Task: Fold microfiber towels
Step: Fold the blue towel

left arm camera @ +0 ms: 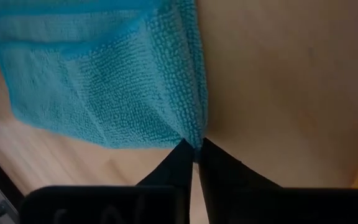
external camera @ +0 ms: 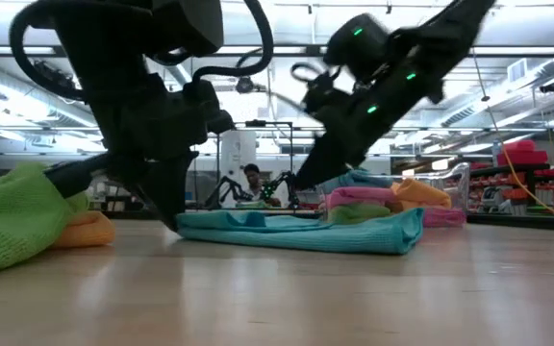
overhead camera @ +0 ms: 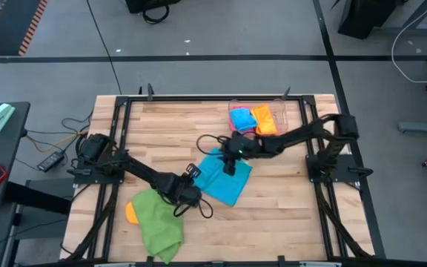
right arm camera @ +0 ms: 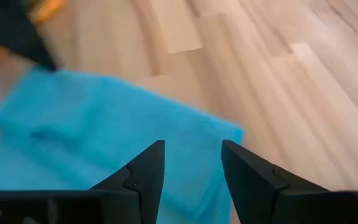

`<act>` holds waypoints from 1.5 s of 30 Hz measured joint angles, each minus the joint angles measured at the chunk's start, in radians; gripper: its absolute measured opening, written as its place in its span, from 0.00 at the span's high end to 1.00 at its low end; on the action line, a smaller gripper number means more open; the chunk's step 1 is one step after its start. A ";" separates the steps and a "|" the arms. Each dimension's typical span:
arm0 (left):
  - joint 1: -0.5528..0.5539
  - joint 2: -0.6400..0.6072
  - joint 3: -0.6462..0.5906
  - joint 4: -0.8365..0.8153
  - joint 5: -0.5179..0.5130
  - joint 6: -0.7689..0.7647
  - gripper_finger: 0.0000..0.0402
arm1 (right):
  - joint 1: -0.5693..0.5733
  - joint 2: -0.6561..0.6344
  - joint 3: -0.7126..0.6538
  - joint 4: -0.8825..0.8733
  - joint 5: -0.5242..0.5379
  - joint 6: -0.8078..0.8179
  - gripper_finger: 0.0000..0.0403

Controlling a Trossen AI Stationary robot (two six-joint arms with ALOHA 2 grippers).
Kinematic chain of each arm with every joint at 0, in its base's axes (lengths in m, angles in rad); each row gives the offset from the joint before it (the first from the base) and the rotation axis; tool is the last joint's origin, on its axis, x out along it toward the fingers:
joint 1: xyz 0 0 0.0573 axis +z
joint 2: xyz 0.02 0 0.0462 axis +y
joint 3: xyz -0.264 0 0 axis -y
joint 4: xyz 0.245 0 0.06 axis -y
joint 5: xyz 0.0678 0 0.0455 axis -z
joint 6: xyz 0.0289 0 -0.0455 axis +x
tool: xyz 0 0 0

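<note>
My left gripper [left arm camera: 194, 152]: pinched on blue towel [left arm camera: 104, 81] corner.
My right gripper [right arm camera: 191, 163]: fingers apart above towel.
Tray [overhead camera: 284, 111]: contents partly hidden.

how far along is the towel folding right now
Done: folded towels sit in the clear tray. In hand: the blue towel, left gripper shut on its corner, right gripper open above it. Left: green towel and orange towel, both unfolded.
</note>
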 joint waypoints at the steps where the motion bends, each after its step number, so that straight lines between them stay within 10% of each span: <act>1: -0.003 0.000 0.000 0.001 0.000 -0.009 0.93 | -0.018 0.020 0.019 -0.006 -0.001 -0.002 0.58; 27: 0.002 0.000 0.001 0.008 0.004 -0.074 0.96 | -0.145 0.096 0.211 -0.235 -0.179 -0.211 0.58; 45: -0.036 0.000 0.072 0.028 0.003 -0.204 0.52 | 0.048 -0.058 0.163 -0.439 -0.067 -0.243 0.58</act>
